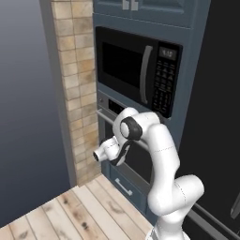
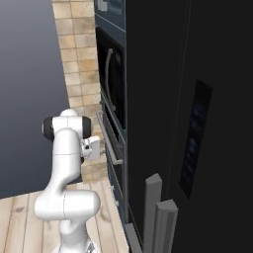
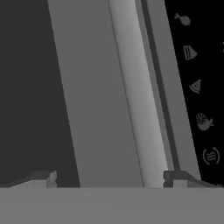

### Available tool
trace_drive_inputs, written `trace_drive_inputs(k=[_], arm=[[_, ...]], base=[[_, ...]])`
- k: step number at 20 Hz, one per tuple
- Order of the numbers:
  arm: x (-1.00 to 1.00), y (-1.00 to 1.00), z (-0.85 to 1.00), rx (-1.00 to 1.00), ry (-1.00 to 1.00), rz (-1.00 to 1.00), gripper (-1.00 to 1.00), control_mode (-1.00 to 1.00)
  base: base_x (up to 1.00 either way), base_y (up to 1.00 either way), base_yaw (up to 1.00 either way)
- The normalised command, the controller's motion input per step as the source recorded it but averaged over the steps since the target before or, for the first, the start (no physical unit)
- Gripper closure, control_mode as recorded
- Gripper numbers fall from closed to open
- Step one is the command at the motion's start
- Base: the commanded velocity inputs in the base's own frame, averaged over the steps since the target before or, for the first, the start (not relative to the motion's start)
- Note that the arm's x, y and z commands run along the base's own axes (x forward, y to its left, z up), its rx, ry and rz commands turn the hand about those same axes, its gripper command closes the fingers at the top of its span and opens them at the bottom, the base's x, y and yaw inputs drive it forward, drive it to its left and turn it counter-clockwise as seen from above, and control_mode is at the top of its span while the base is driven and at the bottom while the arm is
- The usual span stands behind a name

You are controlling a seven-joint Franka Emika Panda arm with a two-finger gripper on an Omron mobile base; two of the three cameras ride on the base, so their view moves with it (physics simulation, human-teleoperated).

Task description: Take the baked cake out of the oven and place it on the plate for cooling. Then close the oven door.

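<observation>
Now | claw spread wide | oven door shut, handle horizontal

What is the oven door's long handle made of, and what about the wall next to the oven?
The handle looks like smooth brushed metal: a pale silver round bar with a soft sheen. The wall looks like matte tan stone or ceramic tiles, with pale grout lines between the blocks. It's a rendered scene, so that's only how they look.
</observation>
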Motion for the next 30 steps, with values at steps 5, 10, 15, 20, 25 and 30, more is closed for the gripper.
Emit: trace_drive_inputs(k=[5, 10, 15, 20, 25, 30], arm=[[-0.03, -0.69, 0.01, 0.17, -0.27, -0.04, -1.0, -1.0], [0.0, -0.91, 0.01, 0.07, -0.26, -0.12, -1.0, -1.0], [0.0, -1.0, 0.01, 0.0, -0.21, -0.2, -1.0, -1.0], [0.02, -1.0, 0.12, 0.01, -0.08, -0.21, -1.0, -1.0], [0.05, -1.0, 0.25, 0.05, 0.0, -0.08, -1.0, -1.0], [0.05, -1.0, 0.29, 0.06, 0.0, 0.0, -1.0, -1.0]], base=[[0.0, 0.0, 0.0], [0.0, 0.0, 0.0], [0.0, 0.0, 0.0], [0.0, 0.0, 0.0], [0.0, 0.0, 0.0], [0.0, 0.0, 0.0]])
